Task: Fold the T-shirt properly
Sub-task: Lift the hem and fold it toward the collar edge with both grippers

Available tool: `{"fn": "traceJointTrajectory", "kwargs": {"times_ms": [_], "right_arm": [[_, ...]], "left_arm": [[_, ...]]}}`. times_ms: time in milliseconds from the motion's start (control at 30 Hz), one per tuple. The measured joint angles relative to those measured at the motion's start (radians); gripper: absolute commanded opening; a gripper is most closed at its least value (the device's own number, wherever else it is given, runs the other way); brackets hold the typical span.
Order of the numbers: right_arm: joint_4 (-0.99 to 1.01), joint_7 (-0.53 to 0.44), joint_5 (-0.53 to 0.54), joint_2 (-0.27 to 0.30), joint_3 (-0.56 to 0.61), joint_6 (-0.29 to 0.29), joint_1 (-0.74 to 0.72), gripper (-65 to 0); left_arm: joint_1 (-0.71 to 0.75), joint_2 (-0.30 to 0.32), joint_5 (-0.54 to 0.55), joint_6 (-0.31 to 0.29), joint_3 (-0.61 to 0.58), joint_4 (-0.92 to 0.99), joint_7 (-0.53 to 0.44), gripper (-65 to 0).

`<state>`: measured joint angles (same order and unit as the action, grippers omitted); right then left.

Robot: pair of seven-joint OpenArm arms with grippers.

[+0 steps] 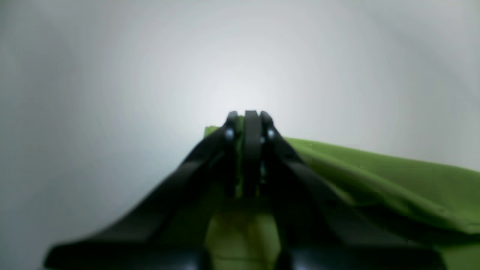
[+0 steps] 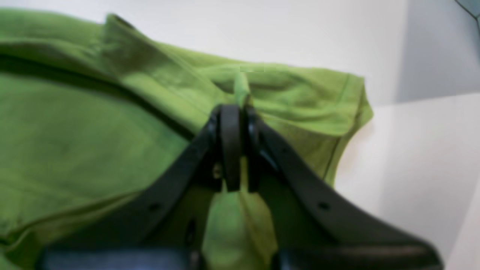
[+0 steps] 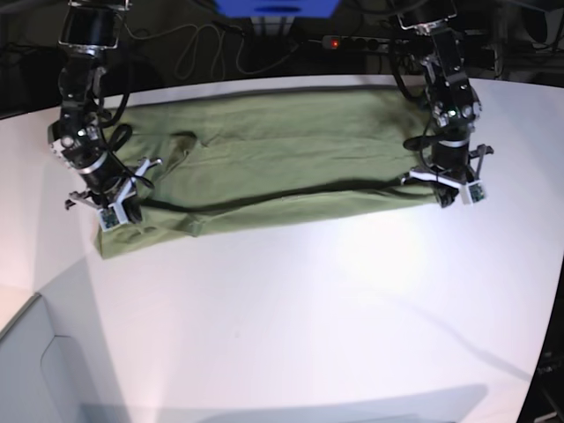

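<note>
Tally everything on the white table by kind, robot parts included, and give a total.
T-shirt: 1, green, lying on the table.
End effectors: 2, the left end effector and the right end effector, each shut on the T-shirt's near edge.
Total: 3.

Both arms are black, made of chunky joined parts. The left gripper point(image 3: 451, 185) and right gripper point(image 3: 112, 204) each have a white piece with small dark marks near the end. Their fingers point(image 2: 229, 146) are thin, black and curved, with little shiny screws. Black cables hang beside the arms.
</note>
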<state>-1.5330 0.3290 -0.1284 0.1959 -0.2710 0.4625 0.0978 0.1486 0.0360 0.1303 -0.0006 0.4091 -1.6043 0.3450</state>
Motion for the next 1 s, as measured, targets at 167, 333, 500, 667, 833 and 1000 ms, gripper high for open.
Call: {"fn": "traceJointTrajectory", "kwargs": {"times_ms": [167, 333, 500, 667, 833, 1000], "right_arm": [[-0.008, 0.003, -0.001, 0.0, 0.0, 0.0, 0.028, -64.9], [-0.01, 0.0, 0.0, 0.0, 0.0, 0.0, 0.047, -64.9], [-0.011, -0.005, 0.001, 0.0, 0.0, 0.0, 0.059, -64.9], [-0.023, -0.001, -0.002, 0.0, 0.0, 0.0, 0.084, -64.9], [-0.045, -0.006, 0.0, 0.001, 0.0, 0.0, 0.087, -64.9], [-0.045, -0.005, 0.0, 0.001, -0.058, 0.0, 0.097, -64.9]], "left_arm": [[0.013, 0.0, 0.0, 0.0, 0.0, -0.004, -0.001, -65.0], [0.021, 0.003, 0.0, 0.0, 0.0, -0.004, 0.0, -65.0], [0.032, 0.003, 0.0, 0.0, 0.0, -0.008, -0.002, -65.0], [0.045, 0.0, 0.0, 0.0, 0.0, -0.013, 0.0, -65.0], [0.042, 0.0, 0.0, 0.0, 0.0, -0.014, 0.0, -65.0], [0.057, 0.005, 0.002, 0.0, 0.0, -0.041, 0.007, -65.0]]}}
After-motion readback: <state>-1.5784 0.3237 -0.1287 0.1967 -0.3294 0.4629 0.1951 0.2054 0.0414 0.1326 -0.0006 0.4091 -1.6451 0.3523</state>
